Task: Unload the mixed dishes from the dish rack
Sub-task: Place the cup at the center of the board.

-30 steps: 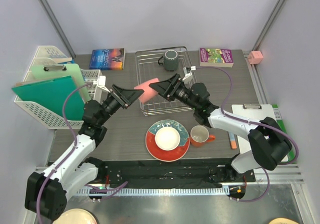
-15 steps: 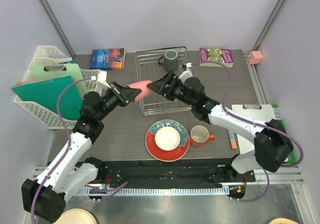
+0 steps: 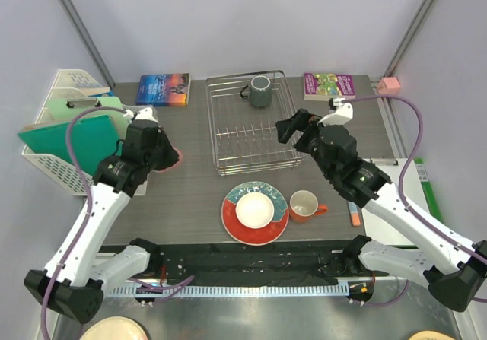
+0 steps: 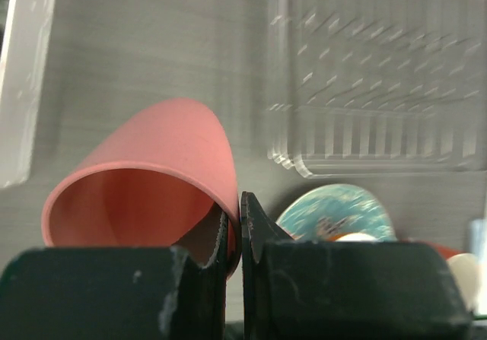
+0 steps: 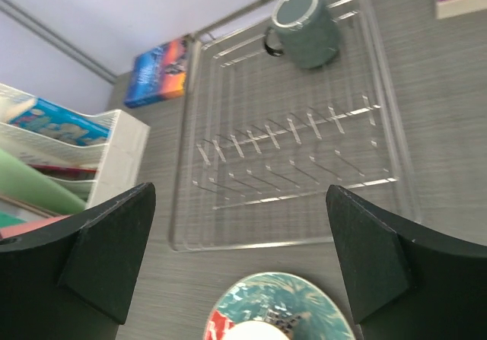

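- Left gripper (image 4: 240, 230) is clamped on the wall of the pink handleless cup (image 4: 152, 165), over the table left of the dish rack (image 3: 228, 119)
- Right gripper (image 5: 240, 203) has its fingers spread wide by the rack's right edge
- Dark grey mug (image 3: 259, 90) stands at the rack's back
- Small white bowl (image 3: 254, 210) sits on the teal-and-red plate (image 3: 230, 217), with the orange mug (image 3: 304, 204) just beside it

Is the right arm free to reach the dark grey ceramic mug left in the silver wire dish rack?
Probably yes: the right gripper is open and empty beside the silver wire dish rack, and the dark grey mug sits alone at its far edge, nothing between them.
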### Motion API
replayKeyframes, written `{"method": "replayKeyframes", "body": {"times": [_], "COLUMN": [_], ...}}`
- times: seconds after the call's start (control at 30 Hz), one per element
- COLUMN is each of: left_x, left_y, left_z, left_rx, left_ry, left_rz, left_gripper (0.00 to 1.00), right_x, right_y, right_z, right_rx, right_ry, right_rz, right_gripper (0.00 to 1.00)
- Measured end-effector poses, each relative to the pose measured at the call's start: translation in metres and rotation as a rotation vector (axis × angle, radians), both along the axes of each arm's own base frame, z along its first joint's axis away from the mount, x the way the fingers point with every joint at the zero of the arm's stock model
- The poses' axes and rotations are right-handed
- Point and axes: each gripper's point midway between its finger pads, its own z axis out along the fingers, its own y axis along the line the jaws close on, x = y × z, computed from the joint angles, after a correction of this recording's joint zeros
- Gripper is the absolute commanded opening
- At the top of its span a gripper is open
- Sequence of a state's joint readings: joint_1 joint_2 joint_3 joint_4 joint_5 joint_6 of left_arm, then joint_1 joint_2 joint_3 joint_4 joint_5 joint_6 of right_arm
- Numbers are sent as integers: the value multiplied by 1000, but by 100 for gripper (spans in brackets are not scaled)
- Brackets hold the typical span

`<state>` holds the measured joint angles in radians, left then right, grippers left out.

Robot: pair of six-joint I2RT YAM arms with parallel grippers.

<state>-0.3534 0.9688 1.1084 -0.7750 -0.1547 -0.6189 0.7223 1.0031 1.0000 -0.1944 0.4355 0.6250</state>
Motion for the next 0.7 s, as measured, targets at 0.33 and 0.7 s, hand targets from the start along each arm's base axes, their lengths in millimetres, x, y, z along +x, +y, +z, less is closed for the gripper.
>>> {"method": "replayKeyframes", "body": {"times": [0.33,0.7], "left_x": [-22,-38], "left_y": [-11,-71], "left_z": [-91,-141], "left_rx": [57,126], "left_ry": [351,463], "left_rz": [-79,-224], "left_gripper": [0,0], "right_x": [-10,-17], "right_y": [-26,-33], "right_z": [-56,-79], "right_rx": [-153,-181], "right_ry": [98,127], "right_rz": [-57,-62], "right_gripper": [100,100]}}
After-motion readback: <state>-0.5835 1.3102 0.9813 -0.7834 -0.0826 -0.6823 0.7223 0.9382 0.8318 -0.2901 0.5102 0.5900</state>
